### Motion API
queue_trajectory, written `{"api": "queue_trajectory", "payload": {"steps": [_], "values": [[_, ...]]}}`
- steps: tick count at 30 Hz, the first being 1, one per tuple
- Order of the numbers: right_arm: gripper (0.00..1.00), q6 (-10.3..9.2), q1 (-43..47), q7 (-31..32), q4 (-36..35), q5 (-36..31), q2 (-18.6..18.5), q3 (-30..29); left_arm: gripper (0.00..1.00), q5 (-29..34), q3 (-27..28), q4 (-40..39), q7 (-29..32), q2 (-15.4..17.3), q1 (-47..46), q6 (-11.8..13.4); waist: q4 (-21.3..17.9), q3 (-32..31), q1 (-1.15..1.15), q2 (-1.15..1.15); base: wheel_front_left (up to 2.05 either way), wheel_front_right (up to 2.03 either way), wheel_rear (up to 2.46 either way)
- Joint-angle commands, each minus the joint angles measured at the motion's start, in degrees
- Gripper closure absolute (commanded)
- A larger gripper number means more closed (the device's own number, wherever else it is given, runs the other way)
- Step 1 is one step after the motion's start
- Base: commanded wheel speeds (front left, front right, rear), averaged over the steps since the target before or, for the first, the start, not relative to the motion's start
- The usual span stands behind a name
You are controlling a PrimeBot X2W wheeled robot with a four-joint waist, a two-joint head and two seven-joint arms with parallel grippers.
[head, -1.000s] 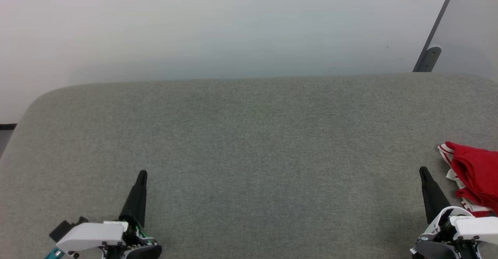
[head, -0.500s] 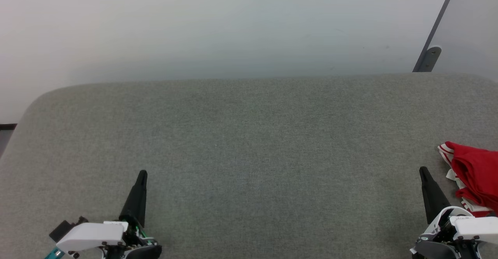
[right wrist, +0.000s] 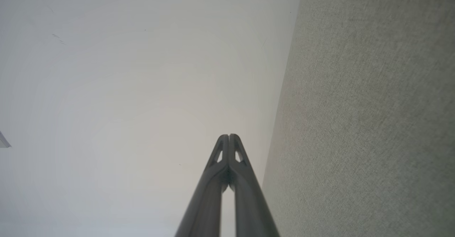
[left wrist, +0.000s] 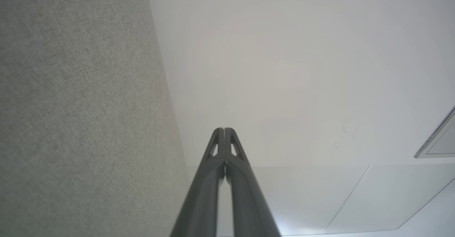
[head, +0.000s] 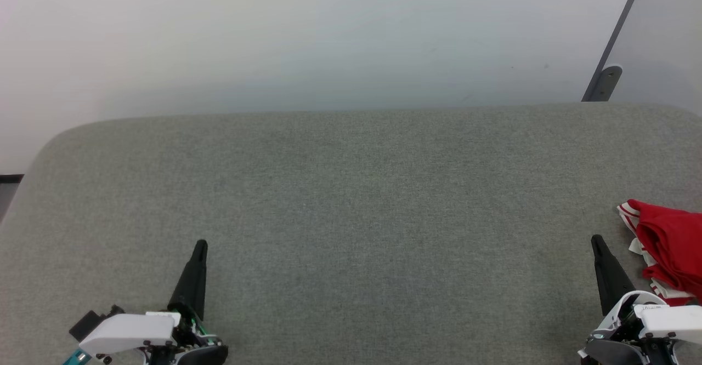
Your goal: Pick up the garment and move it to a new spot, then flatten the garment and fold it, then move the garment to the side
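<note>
Red crumpled shirt with white striped trim (head: 672, 247) lies bunched just right of my right gripper (head: 596, 239), cut by the head view's right edge. Head view gives me the shirt. Wrist views give fingertip contact: right gripper and left gripper (head: 201, 243) both pinched together, holding nothing. Between them the grey woven fabric surface (head: 351, 189) runs wide and open, its far edge rounded against the white wall (head: 307, 36).
</note>
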Motion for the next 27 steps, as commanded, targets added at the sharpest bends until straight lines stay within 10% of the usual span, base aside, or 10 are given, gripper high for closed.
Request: {"api": "queue_trajectory", "payload": {"steps": [1,27], "values": [[1.0,-0.06,-0.15,0.04,0.0,0.14,0.13,0.02,1.0,0.28,0.13,0.12,0.11,-0.11,-0.57,0.1,0.0,0.0,0.0,0.0,0.0,0.0,0.0],[1.0,-0.06,-0.15,0.03,0.0,0.14,0.13,0.03,1.0,0.29,0.15,0.11,0.15,-0.13,-0.58,0.1,0.0,0.0,0.0,0.0,0.0,0.0,0.0]]}}
